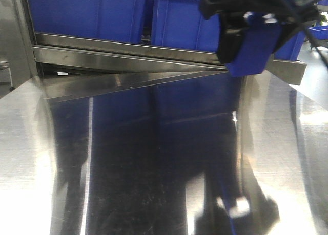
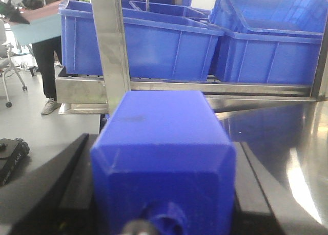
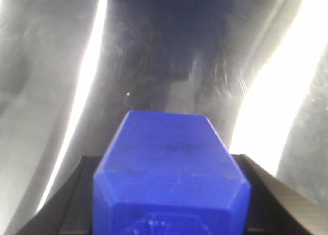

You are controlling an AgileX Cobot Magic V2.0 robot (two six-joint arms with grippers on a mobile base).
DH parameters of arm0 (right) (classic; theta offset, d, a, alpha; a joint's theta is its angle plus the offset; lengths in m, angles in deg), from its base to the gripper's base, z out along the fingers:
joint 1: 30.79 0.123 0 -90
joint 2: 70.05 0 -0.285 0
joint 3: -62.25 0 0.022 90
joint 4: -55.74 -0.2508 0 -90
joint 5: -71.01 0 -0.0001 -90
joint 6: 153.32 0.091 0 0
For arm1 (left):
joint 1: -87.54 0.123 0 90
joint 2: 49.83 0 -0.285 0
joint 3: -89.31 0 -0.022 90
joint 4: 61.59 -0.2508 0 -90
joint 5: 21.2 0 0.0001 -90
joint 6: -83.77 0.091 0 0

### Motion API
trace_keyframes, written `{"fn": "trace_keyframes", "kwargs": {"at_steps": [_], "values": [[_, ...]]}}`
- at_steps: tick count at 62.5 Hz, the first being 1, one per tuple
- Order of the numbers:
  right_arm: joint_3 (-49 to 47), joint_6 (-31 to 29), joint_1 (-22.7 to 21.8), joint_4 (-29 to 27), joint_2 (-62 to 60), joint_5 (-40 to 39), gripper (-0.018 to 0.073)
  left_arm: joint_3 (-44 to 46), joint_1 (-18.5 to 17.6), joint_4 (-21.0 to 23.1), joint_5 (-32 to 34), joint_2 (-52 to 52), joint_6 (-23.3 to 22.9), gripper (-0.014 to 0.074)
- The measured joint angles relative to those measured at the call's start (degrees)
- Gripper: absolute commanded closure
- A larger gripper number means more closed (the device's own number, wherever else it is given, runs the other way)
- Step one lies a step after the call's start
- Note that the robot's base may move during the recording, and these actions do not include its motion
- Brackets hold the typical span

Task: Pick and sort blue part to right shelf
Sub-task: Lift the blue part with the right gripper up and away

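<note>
The right hand [image 3: 166,161] is clamped on a blue part [image 3: 169,168]. Dark fingers [image 3: 72,199] press both its flanks, and the near end of the block is cut off by the bottom edge. Beneath it lies the steel bench [image 3: 46,91], glare-streaked and blurred.

In the front view this hand hangs at 1 o'clock with its arm cut off by the top edge. The part is clear above the bench and close to the shelf rail [image 1: 128,53]; whether they touch cannot be told.

The left hand [image 2: 161,143] grips a second blue part [image 2: 164,158], which fills the lower middle of its wrist view and hides the fingertips. This hand lies outside the front view. Past it, at 12 o'clock, stands a steel post [image 2: 110,45] with blue bins [image 2: 169,45] behind. At 9 o'clock is a person [image 2: 48,66], head cut off.
</note>
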Motion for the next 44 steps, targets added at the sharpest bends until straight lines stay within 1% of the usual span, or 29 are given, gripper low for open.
{"fn": "trace_keyframes", "kwargs": {"at_steps": [11, 22, 29, 39, 44], "values": [[10.7, -1.2, 0.0, 0.6, -10.9, -7.0, 0.0375, 0.0, 0.0, 0.0, 0.3, 0.0, 0.0, 0.0326], [22.2, -1.2, 0.0, 2.8, -23.6, -13.7, 0.0375, 0.0, 0.0, 0.0, 0.5, 0.0, 0.0, 0.0326], [28.9, -1.3, 0.0, 3.9, -31.7, -16.6, 0.0375, 0.0, 0.0, 0.0, 0.5, 0.0, 0.0, 0.0326], [36.8, -1.3, 0.0, 4.2, -44.4, -17.1, 0.0375, 0.0, 0.0, 0.0, 0.5, 0.0, 0.0, 0.0326], [39.0, -1.3, 0.0, 4.2, -50.7, -17.1, 0.0375, 0.0, 0.0, 0.0, 0.5, 0.0, 0.0, 0.0326]]}}
